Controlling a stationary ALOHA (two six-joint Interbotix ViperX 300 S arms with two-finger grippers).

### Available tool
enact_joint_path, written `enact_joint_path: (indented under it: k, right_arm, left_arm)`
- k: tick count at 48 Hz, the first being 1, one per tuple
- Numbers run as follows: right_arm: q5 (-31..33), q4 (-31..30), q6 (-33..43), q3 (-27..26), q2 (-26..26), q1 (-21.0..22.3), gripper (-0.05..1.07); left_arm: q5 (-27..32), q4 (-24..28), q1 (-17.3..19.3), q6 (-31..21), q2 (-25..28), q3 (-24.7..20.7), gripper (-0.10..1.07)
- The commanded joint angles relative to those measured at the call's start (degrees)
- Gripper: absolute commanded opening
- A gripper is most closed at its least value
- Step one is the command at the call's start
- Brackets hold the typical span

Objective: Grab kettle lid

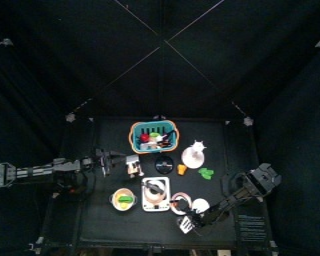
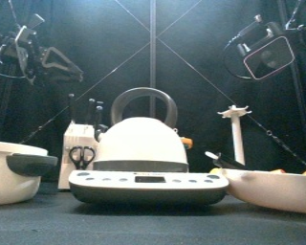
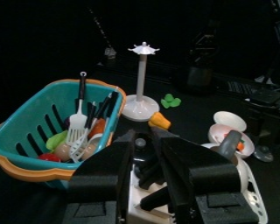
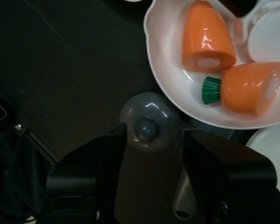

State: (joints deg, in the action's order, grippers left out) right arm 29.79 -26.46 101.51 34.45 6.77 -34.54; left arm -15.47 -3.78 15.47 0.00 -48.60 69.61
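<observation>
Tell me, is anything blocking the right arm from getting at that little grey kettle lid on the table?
Nothing visible is. The right gripper hangs directly over the kettle lid, with its fingers spread to either side of it. The nearest thing is the white bowl holding carrots. It sits close beside the lid, not across the path.

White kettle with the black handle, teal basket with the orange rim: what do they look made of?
The white kettle looks like glossy enamelled metal or ceramic, judging by the soft highlights on its dome; which one is unclear. Its base looks like plastic. The teal basket looks like moulded plastic, with slotted walls and a matte sheen.
</observation>
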Motion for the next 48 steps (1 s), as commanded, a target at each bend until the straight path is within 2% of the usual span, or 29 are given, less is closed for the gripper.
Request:
enact_joint_path:
  k: [1, 11, 19, 24, 32, 36, 37, 40, 44, 48]
  right_arm:
    - [-0.1, 0.0, -0.1, -1.1, -0.7, -0.2, 0.81]
    - [-0.2, 0.2, -0.1, -1.0, 0.1, -0.2, 0.80]
    - [0.1, -0.1, 0.0, -0.9, -0.2, 0.2, 0.63]
    - [0.8, -0.5, -0.1, -1.0, -1.9, 0.3, 0.60]
    - [1.5, -6.2, -0.1, -2.2, -5.4, 1.1, 0.60]
    - [1.5, -10.3, 0.0, -2.5, -6.9, 2.3, 0.60]
    - [1.2, -11.3, 0.0, -2.6, -7.0, 2.6, 0.60]
    - [0.4, -13.7, 0.0, -3.3, -7.4, 3.6, 0.60]
    - [0.4, -14.6, 0.0, -3.3, -8.2, 4.1, 0.60]
    - [0.5, -15.9, 0.0, -3.3, -8.9, 4.3, 0.60]
  left_arm:
    - [-0.3, -0.1, 0.2, 0.0, 0.1, -1.0, 0.67]
    - [-0.3, 0.0, 0.2, 0.0, 0.2, -1.0, 0.67]
    - [-0.3, -0.1, 0.2, 0.0, 0.2, -1.0, 0.67]
    - [-0.3, -0.1, 0.1, 0.1, 0.2, -1.0, 0.67]
    - [-0.2, 0.1, 0.2, 0.1, 0.2, -1.0, 0.67]
    - [5.4, 1.5, -0.5, 0.2, 0.2, -1.6, 0.67]
    - [7.3, 2.2, -1.1, 0.3, 0.1, -1.9, 0.67]
    - [11.5, 4.7, -5.8, 0.3, 0.1, -2.6, 0.67]
    - [12.0, 6.9, -9.0, 0.2, 0.1, -3.0, 0.67]
    - [11.9, 7.6, -10.5, 0.4, 0.4, -3.5, 0.67]
